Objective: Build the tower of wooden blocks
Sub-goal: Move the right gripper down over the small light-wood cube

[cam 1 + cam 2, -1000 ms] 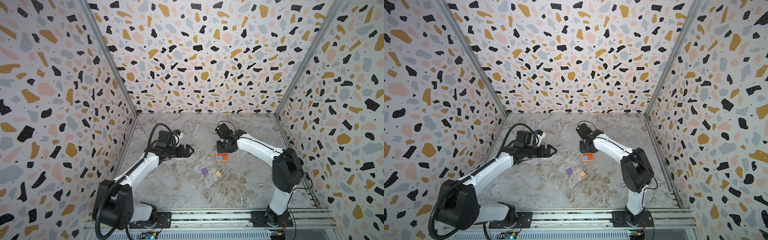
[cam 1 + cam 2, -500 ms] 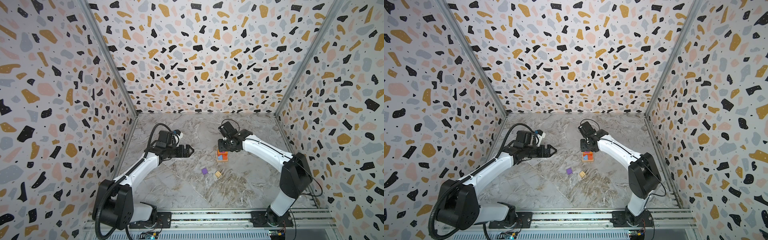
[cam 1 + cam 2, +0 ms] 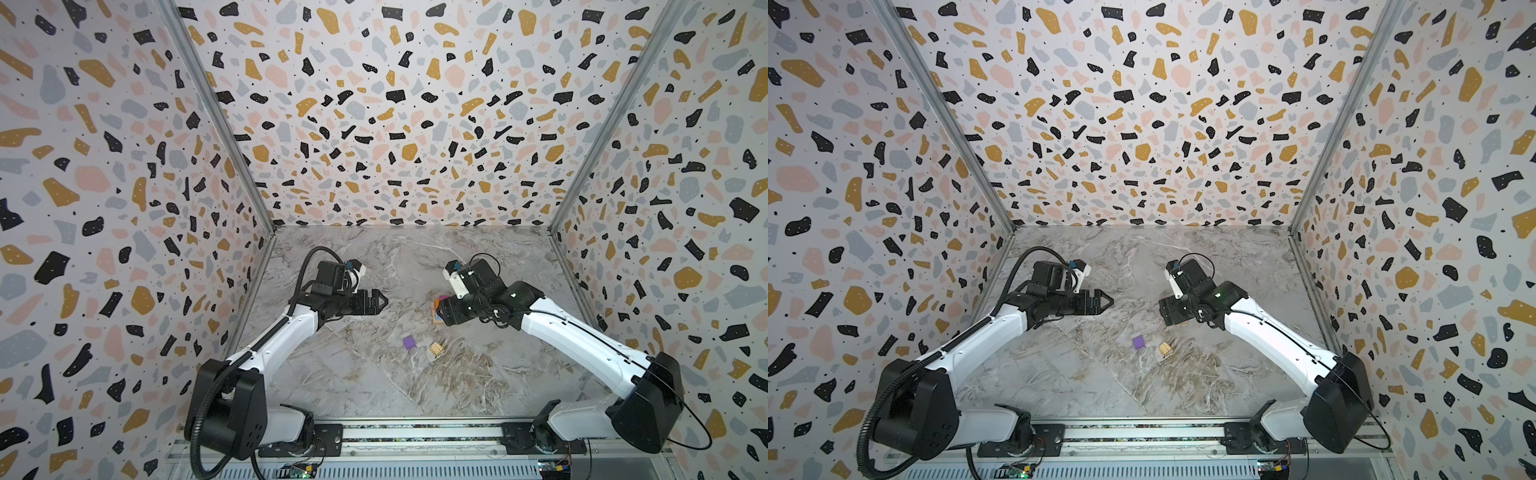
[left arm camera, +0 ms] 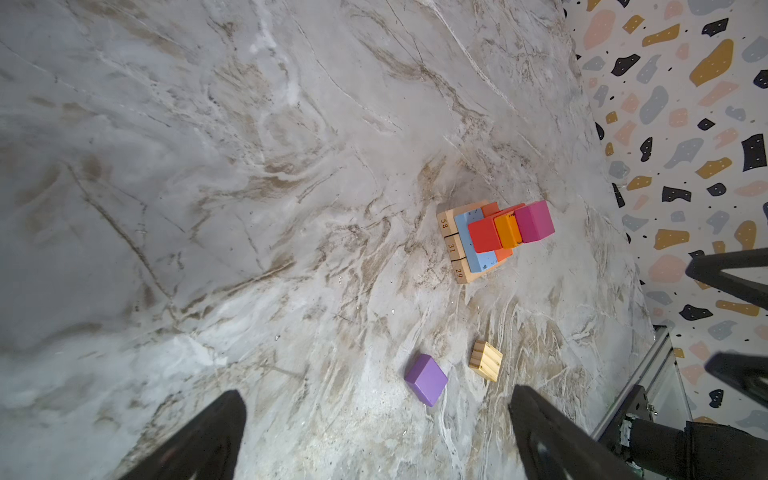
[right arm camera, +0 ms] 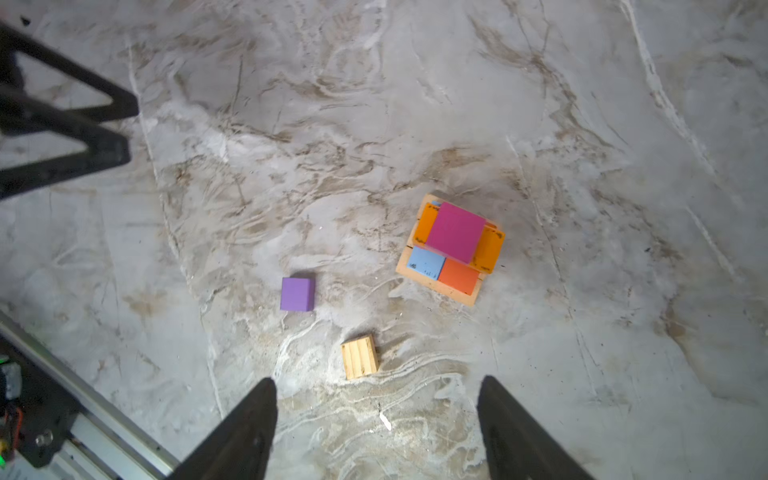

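Note:
The wood block tower (image 5: 453, 249) stands right of the table's middle. Its base is tan, with light blue (image 5: 426, 262), red and orange oblongs above and a magenta cube (image 5: 456, 232) on top. In the left wrist view the tower (image 4: 490, 239) shows from the side. My right gripper (image 5: 376, 384) hangs open and empty above it and hides most of the tower (image 3: 436, 311) in both top views. A purple cube (image 3: 409, 342) (image 5: 297, 294) and a tan cube (image 3: 436, 349) (image 5: 360, 357) lie loose nearer the front. My left gripper (image 3: 384, 300) (image 4: 376, 399) hovers open and empty, left of the tower.
Patterned walls close the marble table (image 3: 374, 386) in on three sides. A metal rail (image 3: 415, 432) with both arm bases runs along the front edge. The left gripper's fingers (image 5: 83, 124) show in the right wrist view, and the right gripper's fingers (image 4: 727, 278) in the left wrist view.
My right gripper has opened and lifted off the tower, leaving the magenta cube on top, and its arm has swung outward to the right. The left arm has not moved.

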